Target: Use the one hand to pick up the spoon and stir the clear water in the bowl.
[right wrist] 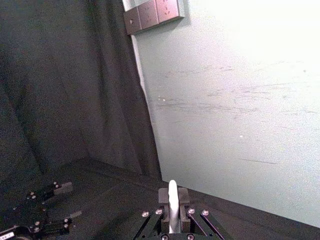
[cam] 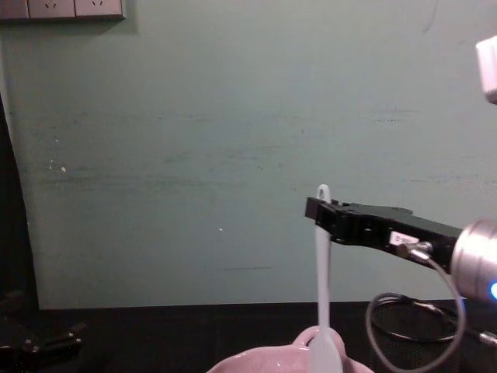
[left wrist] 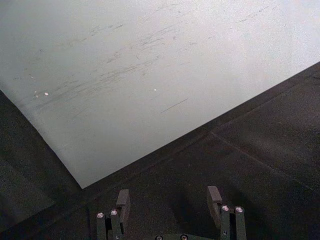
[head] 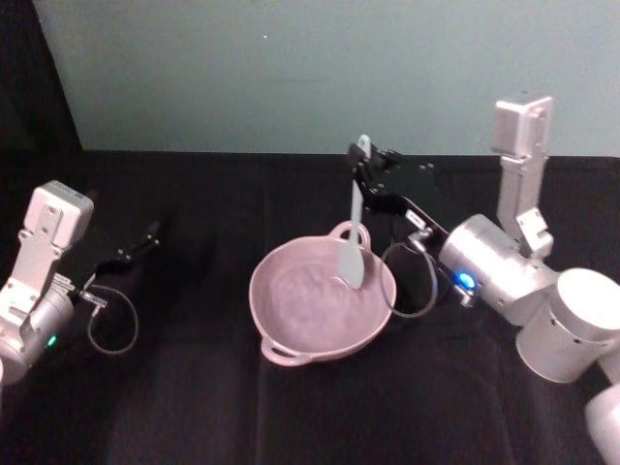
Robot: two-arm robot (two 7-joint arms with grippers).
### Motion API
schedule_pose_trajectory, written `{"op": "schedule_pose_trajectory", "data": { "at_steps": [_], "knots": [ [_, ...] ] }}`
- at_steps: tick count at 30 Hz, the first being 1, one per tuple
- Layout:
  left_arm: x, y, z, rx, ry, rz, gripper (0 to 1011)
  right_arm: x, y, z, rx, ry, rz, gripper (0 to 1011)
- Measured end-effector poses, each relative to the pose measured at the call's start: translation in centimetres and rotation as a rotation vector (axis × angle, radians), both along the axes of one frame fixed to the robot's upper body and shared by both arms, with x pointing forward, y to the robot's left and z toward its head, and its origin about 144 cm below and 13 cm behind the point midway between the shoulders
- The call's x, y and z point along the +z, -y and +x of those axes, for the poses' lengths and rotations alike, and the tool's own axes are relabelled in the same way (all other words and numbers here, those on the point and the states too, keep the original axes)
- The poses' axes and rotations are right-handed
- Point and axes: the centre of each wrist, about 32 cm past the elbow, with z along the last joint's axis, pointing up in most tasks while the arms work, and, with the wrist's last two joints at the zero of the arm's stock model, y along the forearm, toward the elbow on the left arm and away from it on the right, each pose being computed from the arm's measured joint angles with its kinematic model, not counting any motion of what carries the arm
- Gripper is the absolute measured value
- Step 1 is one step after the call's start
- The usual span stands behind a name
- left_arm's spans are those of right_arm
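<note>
Right pincer (head: 366, 163) grips the spoon (head: 355, 231) near its handle tip; scoop hangs into the bowl (head: 291, 295). Left pincer (head: 148, 235) idles agape, far left.

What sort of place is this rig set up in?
Probably a lab test bench: a black-clothed table, a bare pale wall with sockets, the right gripper holding a spoon in a pink bowl, and the left gripper parked open at the left.
</note>
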Motion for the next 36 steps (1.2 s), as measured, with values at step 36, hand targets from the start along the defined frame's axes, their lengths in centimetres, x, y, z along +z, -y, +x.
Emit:
{"op": "schedule_pose_trajectory", "data": {
  "at_steps": [36],
  "knots": [
    [0.0,0.0,0.0,0.000,0.000,0.000,1011,-0.4,-5.1,-1.4,0.171,-0.016,0.006,121]
  ]
}}
